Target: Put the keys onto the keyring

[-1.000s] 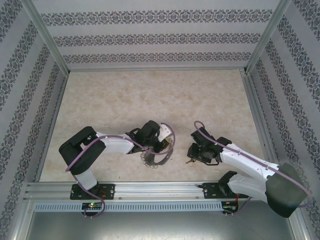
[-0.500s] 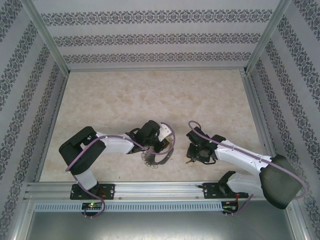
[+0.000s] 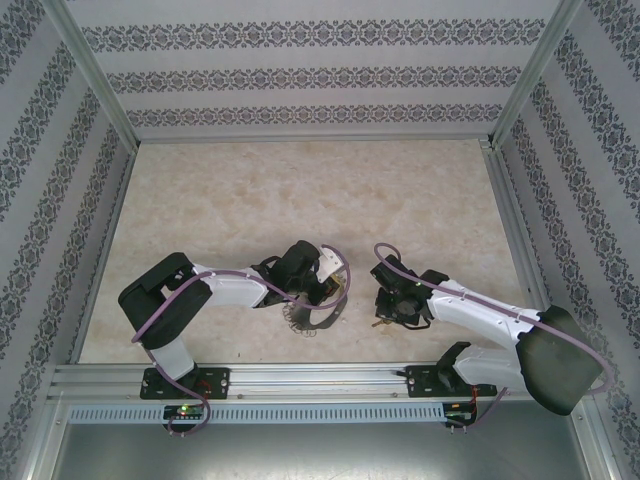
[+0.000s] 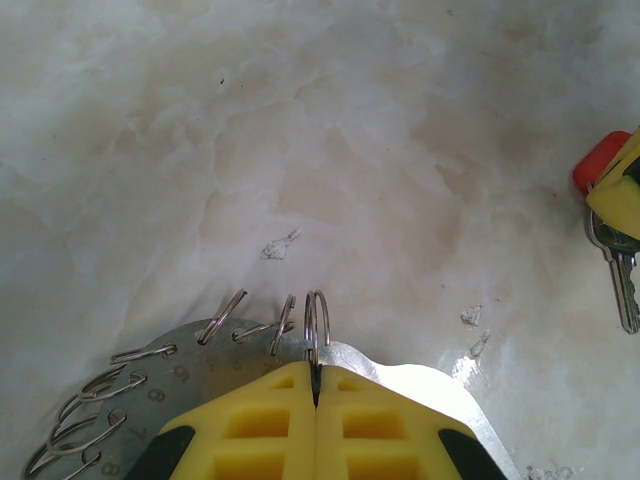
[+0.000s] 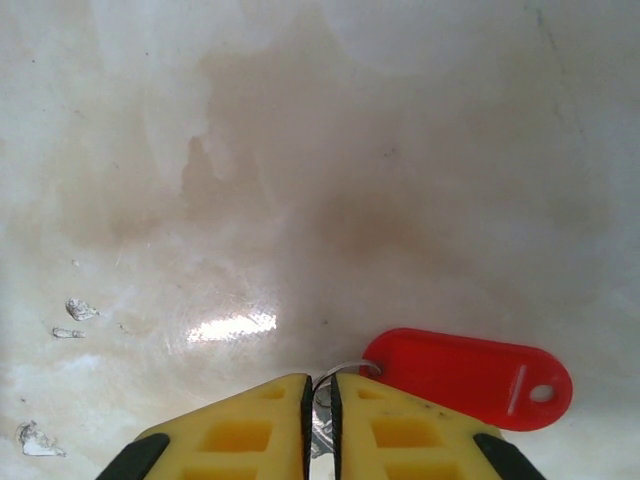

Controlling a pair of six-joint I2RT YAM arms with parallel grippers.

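Left claw (image 4: pixel 316 405) clamped on keyring (image 4: pixel 190 365) rim, btm centre of left-wrist view. Right claw (image 5: pixel 320 400) closing on red-tagged key (image 5: pixel 465 375) by its wire ring (image 5: pixel 340 372), lower right. Prob. light, stiff, slippery metal: hold by tag end.

The left end effector (image 4: pixel 316 385) pinches the keyring (image 4: pixel 190 365) at a wire loop (image 4: pixel 316 325); the keys (image 4: pixel 608 238) lie near the right edge.

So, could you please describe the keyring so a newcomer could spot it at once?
On the marble table, look near the front edge, at the left gripper. Pinched in its yellow fingers is the keyring: a flat grey metal hoop fringed with small wire loops, unlike the small red-tagged key nearby.
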